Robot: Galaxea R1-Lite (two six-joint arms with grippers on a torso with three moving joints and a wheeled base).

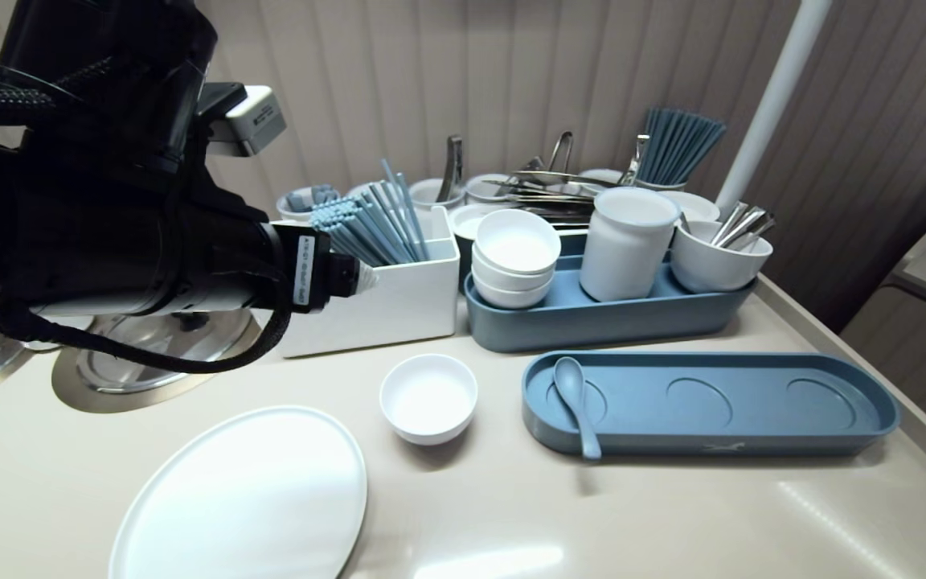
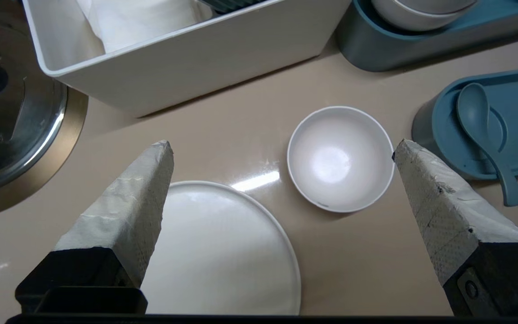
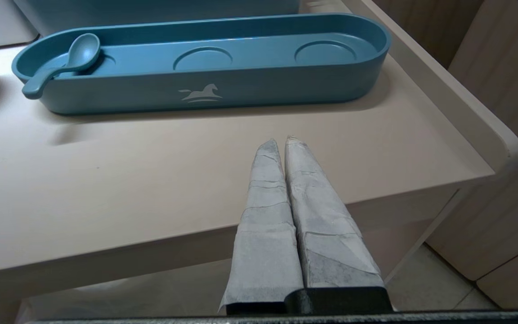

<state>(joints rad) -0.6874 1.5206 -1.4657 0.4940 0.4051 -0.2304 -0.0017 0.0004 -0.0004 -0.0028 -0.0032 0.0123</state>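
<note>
Left wrist view: left end effector (image 2: 282, 144) wide open, empty, above bench (image 2: 223, 135). White bowl (image 2: 340, 159) sits just off-centre beneath it. In head view the bowl is at 2 o'clock of plate (image 2: 218, 252) and 9 o'clock of blue tray (image 1: 792, 442). Tip: centre over bowl rim, keep clear of plate. Right end effector (image 3: 281, 140) closed, parked.

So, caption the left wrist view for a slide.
Open left gripper above a white bowl and plate, blue tray with spoon alongside.
</note>
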